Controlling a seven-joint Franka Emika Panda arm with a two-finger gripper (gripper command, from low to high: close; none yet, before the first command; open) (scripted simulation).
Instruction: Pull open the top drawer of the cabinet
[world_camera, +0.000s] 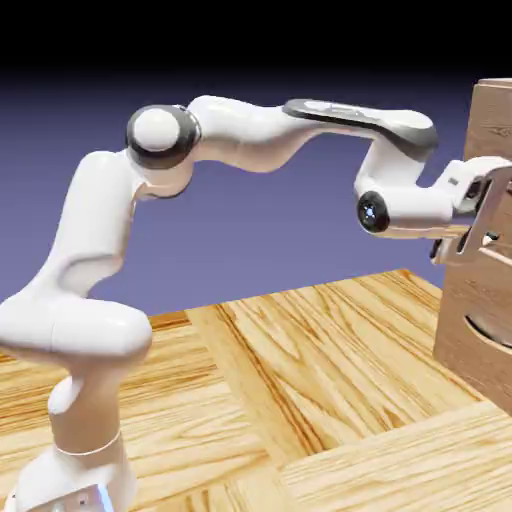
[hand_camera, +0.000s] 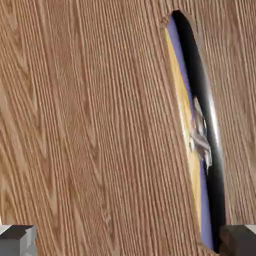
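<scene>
My white arm reaches level across the light wood-plank counter (world_camera: 330, 380) to the tall tan-brown wood-grain cabinet (world_camera: 478, 340) at the exterior view's right edge. My jaws (world_camera: 472, 222) stand wide apart, holding nothing, right at the flat brown front of the top drawer (hand_camera: 90, 130). Its narrow dark slot handle (hand_camera: 205, 150) runs just above my right grey fingertip (hand_camera: 239, 240). Open counter lies behind me.

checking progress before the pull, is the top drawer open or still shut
Shut, as far as the views show: the top drawer front sits level with the cabinet face, and the open pincer is at it.
</scene>
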